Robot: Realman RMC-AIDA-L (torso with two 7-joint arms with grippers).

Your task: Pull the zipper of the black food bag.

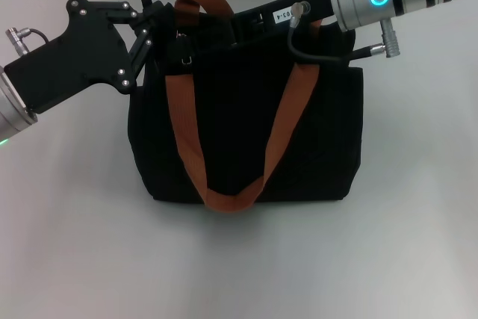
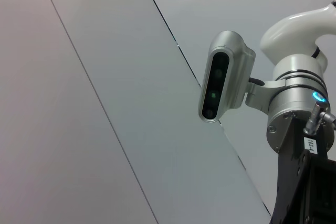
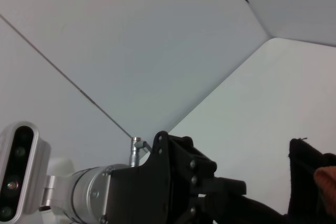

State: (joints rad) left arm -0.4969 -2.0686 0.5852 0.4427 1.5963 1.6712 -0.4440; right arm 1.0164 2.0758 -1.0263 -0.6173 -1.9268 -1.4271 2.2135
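Note:
The black food bag stands in the middle of the white table, one rust-orange strap handle draped over its front, the other standing up above its top edge. My left gripper is at the bag's top left corner, against the fabric. My right gripper reaches in from the upper right and lies along the bag's top edge, its tip close to the left gripper. The zipper is hidden under the two grippers. The right wrist view shows the left gripper and a corner of the bag. The left wrist view shows the right arm.
The white table surrounds the bag on all sides. A black cable loops from the right wrist over the bag's top. The right wrist camera shows in the left wrist view.

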